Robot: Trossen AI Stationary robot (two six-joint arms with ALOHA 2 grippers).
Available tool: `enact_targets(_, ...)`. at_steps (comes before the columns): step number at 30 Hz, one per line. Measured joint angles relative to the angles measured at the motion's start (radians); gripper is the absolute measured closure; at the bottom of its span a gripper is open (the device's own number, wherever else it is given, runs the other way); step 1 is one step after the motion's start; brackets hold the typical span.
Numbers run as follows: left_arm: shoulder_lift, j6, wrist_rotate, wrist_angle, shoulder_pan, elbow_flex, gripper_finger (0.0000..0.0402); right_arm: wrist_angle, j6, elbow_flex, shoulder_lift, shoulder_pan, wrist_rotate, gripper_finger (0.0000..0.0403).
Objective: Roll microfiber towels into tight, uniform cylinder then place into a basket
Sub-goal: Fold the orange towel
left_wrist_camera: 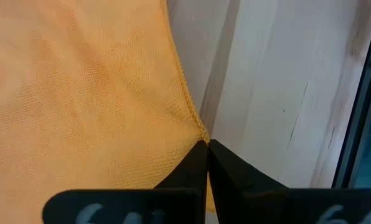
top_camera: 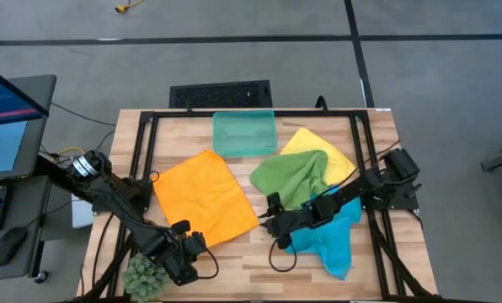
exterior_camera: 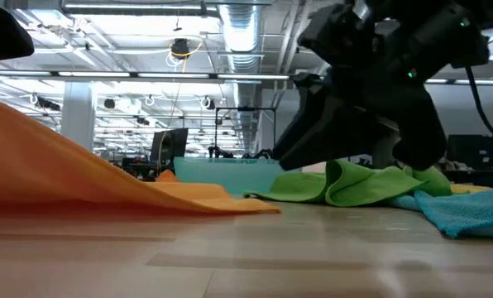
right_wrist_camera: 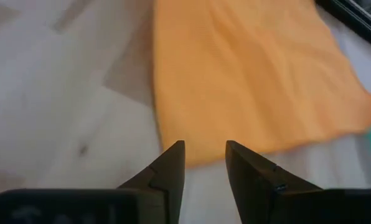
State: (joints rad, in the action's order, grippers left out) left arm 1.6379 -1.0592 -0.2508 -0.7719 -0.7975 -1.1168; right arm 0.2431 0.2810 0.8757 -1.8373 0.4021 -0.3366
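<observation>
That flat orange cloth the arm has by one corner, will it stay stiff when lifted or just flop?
Probably flop: the orange microfiber towel already drapes in a soft slope from the corner that the shut left gripper pinches. It looks thin and light, so it should lift easily, and likely drag and wrinkle rather than slide when pushed.

No legible text, label or brand found; pale marks on the left gripper [left_wrist_camera: 207,155] body in its wrist view cannot be read.

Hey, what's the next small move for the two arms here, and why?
Probably the right gripper should move forward and close on the near edge of the orange towel. Its fingers are open just short of that edge, while the left gripper is shut on the towel's corner, so both can then start rolling.
</observation>
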Motion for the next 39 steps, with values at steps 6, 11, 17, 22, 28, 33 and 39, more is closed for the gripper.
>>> enact_targets(6, 0.0, -0.008, -0.004, 0.0, 0.001, 0.0, 0.0401, -0.002, 0.009, 0.098, -0.085, -0.005, 0.022, 0.0242)
enact_targets(11, 0.0, -0.011, -0.004, 0.0, 0.001, 0.0, 0.0402, -0.067, 0.006, 0.142, -0.127, -0.005, 0.024, 0.0226)
enact_targets(17, 0.0, -0.114, -0.005, 0.004, 0.007, 0.0, 0.0401, -0.078, -0.015, 0.146, -0.132, -0.016, 0.067, 0.0223)
enact_targets(22, 0.0, -0.119, -0.009, 0.004, 0.007, 0.0, 0.0401, -0.152, -0.048, 0.146, -0.132, -0.06, 0.15, 0.023)
enact_targets(28, 0.0, -0.128, -0.008, 0.002, 0.007, 0.0, 0.0401, -0.185, -0.064, 0.148, -0.13, -0.104, 0.172, 0.0237)
enact_targets(33, 0.0, -0.131, -0.015, 0.0, 0.008, 0.0, 0.0401, -0.195, -0.077, 0.148, -0.129, -0.122, 0.231, 0.0248)
enact_targets(39, 0.0, -0.111, -0.031, -0.005, 0.016, 0.0, 0.0401, -0.191, -0.099, 0.15, -0.166, -0.122, 0.235, 0.0305)
